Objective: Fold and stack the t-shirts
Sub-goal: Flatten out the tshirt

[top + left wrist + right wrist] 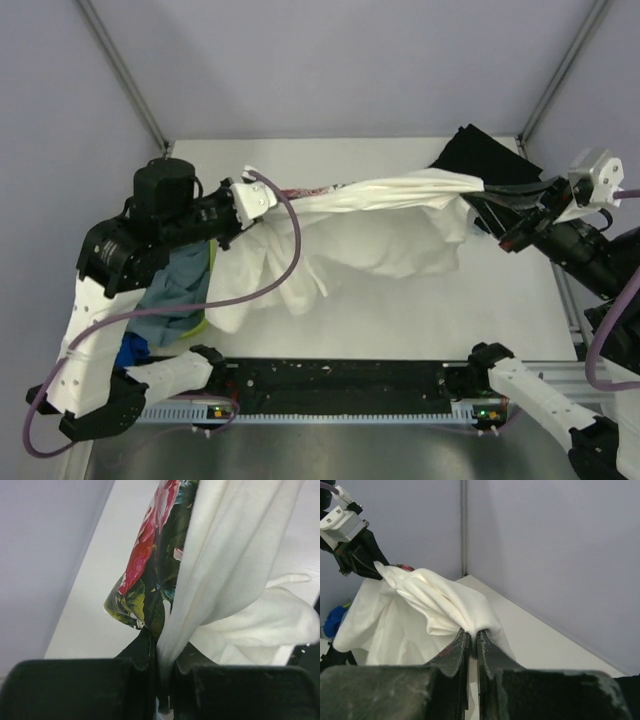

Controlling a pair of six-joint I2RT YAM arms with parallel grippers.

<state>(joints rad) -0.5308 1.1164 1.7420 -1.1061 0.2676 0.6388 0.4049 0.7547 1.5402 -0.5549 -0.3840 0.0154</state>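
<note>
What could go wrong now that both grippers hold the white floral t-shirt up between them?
1. The white floral t-shirt hangs bunched, almost like a rope, between the left gripper and the right gripper. Laid down this way, it would probably land creased, not flat.
2. Each gripper pinches only a small gathered fold, so a harder pull may slip the cloth out.
3. The right gripper is high above the black t-shirt, but might snag or drag it if lowered there.

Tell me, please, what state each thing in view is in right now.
white floral t-shirt: unfolded, stretched between both pincers.
left pincer: shut on the white floral t-shirt.
right pincer: shut on the white floral t-shirt.
black t-shirt: lying flat, far right corner.
grey-blue t-shirt: crumpled, far left.
</note>
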